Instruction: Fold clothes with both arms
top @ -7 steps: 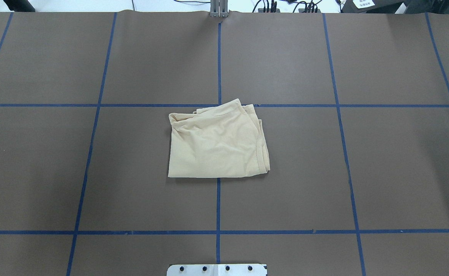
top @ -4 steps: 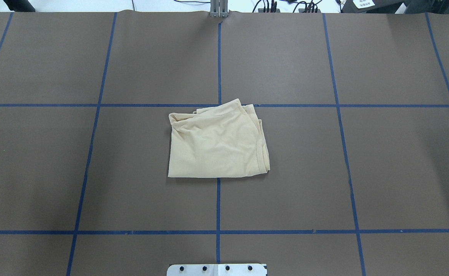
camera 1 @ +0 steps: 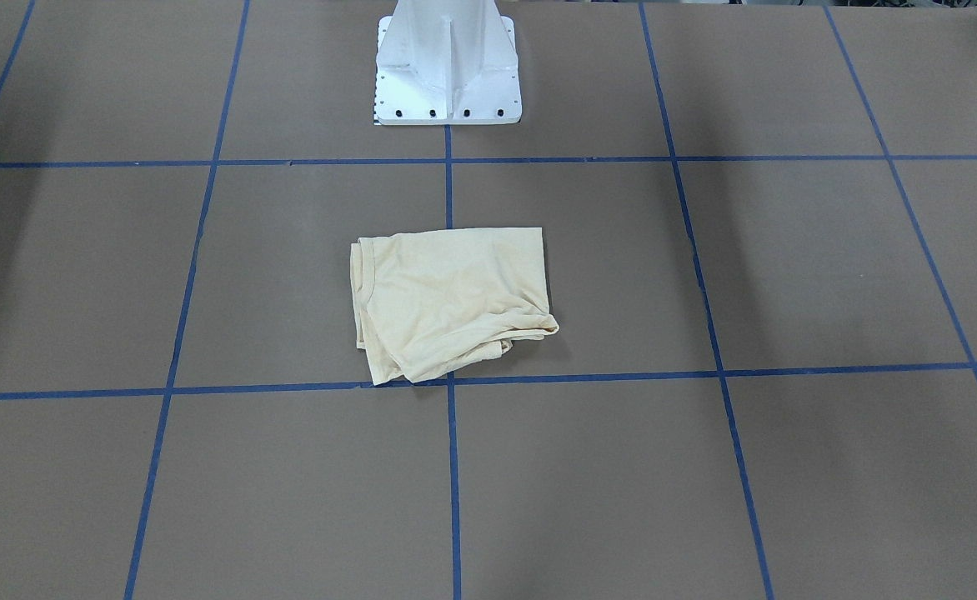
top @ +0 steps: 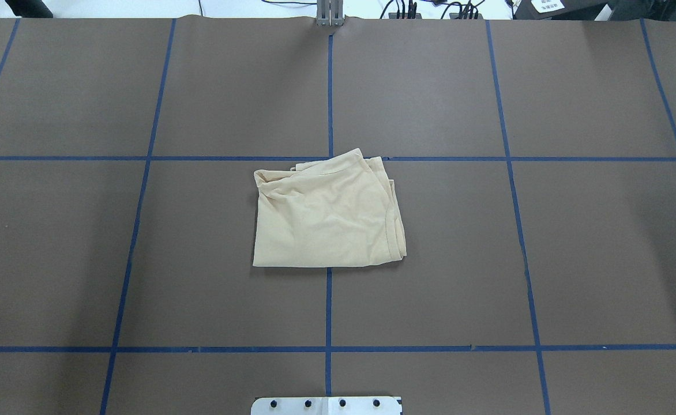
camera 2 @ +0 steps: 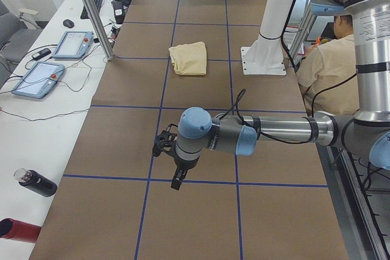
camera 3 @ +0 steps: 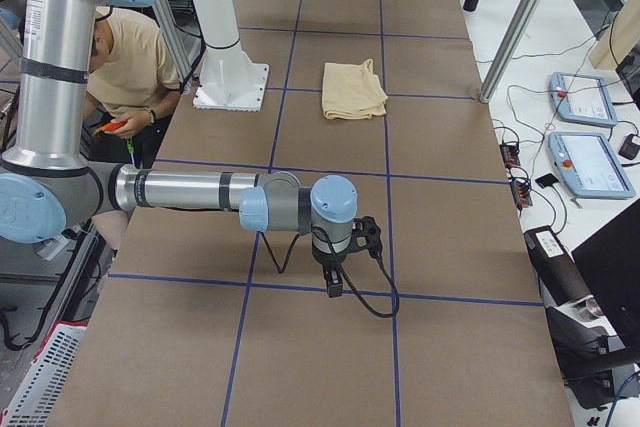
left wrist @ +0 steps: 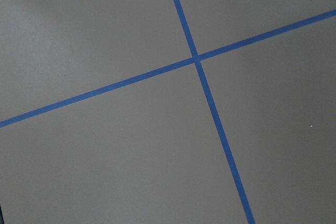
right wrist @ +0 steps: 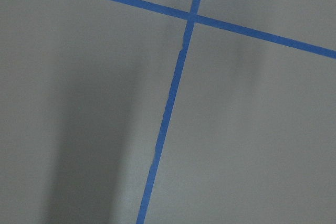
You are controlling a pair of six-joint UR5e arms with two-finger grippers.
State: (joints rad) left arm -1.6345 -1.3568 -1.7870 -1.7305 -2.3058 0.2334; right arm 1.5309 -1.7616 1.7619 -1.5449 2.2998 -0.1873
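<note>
Roughly folded into a compact rectangle, the cream-yellow shirt (top: 326, 219) lies mid-table (top: 142, 259) across a blue tape line (top: 329, 300), near the white pedestal (camera 1: 447, 75). The 2 arms hang well apart from it at opposite ends, likely to leave the fold undisturbed. The left gripper (camera 2: 176, 178) and right gripper (camera 3: 333, 284) point down, and the left one's fingers are spread open, but the right one's finger spread cannot be told.

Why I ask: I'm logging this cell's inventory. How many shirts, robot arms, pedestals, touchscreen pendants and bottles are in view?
Shirt: 1
Robot arms: 2, left arm, right arm
White pedestal: 1
Pendants: 2, near pendant, far pendant
Bottles: 2, black bottle, red bottle
Total: 8
</note>
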